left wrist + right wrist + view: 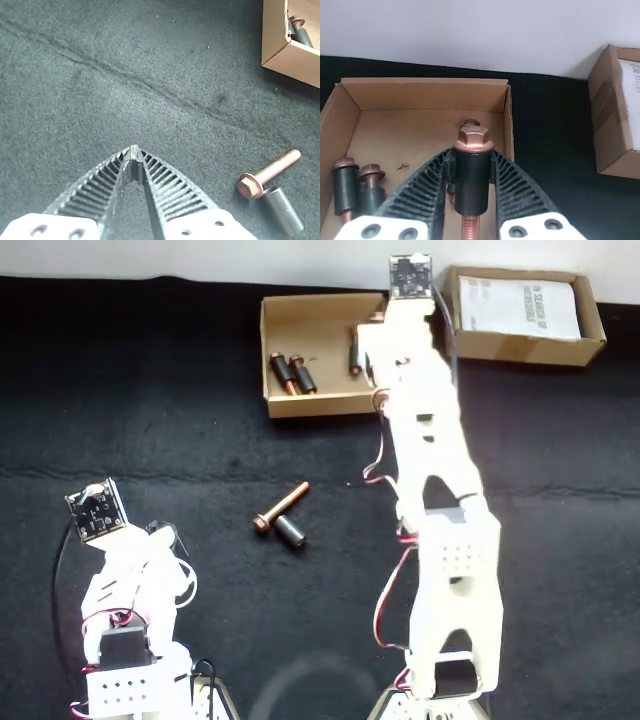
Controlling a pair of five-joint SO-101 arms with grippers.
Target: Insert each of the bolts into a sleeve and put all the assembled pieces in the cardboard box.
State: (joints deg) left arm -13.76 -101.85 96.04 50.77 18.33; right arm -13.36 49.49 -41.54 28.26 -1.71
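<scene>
Right gripper (471, 156) is clamped on an assembled piece (471, 182). Both fingers press flat on the black sleeve, with the copper bolt head out at the fingertips and the thread end back toward the wrist. It hangs over the cardboard box (427, 92), inside the rim and close to the box's right wall. A second bolt head shows just behind the held piece; can't tell what it belongs to.

Two more assembled pieces (293, 373) lie side by side on the box floor near the left wall, well apart from the held one.

Loose bolt (282, 507) and loose sleeve (290, 531) are on the table (200, 460), between the two arms and well apart from the box's front wall. The sleeve sits just beside the bolt head; can't tell if they touch.

Left gripper (134, 150) is fully closed, tips meeting, nothing in it. It hangs over the black cloth, with the bolt and sleeve near it, off to one side.

The right arm runs from the table's near edge up along the box's right side. A second box (525, 315) holding a paper sheet sits beyond that arm, near the cardboard box with a gap between them.
</scene>
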